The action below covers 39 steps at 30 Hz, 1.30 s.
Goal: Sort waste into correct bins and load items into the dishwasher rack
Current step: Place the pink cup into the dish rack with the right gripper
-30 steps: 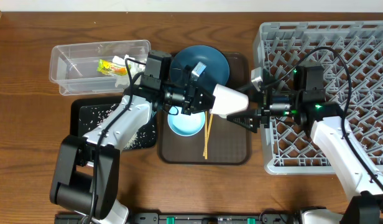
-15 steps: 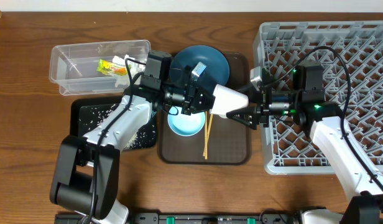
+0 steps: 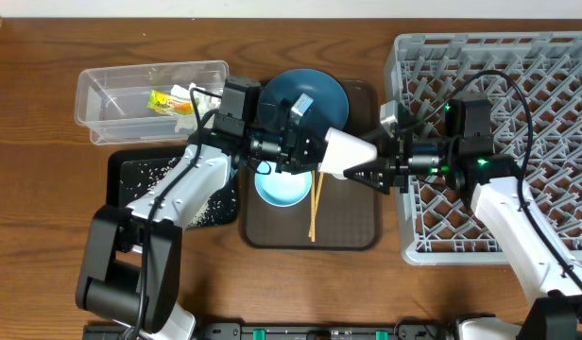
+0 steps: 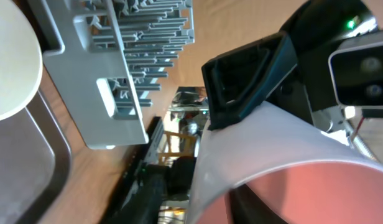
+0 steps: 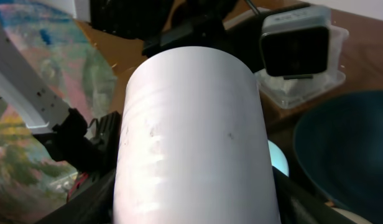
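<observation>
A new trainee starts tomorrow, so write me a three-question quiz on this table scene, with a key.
1. True or false: the chopsticks lie on the brown tray.
2. Where is the yellow-green wrapper? A: in the clear box. B: on the black tray. C: in the dishwasher rack.
3. What is up in the air between the two arms, and what colour is its inside?
Key: 1 true; 2 A; 3 the cup, pink inside.
</observation>
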Each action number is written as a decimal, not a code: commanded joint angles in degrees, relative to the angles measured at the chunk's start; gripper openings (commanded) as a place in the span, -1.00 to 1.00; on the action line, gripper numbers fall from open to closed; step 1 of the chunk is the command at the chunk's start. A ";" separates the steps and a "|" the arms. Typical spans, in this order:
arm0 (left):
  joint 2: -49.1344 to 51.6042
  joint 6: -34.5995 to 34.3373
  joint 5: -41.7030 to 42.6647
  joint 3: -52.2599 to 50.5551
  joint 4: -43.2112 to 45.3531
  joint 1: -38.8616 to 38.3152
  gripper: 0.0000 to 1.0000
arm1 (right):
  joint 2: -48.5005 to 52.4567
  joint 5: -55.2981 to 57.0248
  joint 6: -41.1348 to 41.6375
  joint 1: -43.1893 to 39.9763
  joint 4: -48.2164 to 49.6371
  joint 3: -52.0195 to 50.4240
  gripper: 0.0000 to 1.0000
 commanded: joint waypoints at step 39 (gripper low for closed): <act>-24.41 26.18 -63.67 0.92 -37.18 10.88 0.46 | -9.92 71.38 22.62 -28.00 -40.59 22.40 -0.98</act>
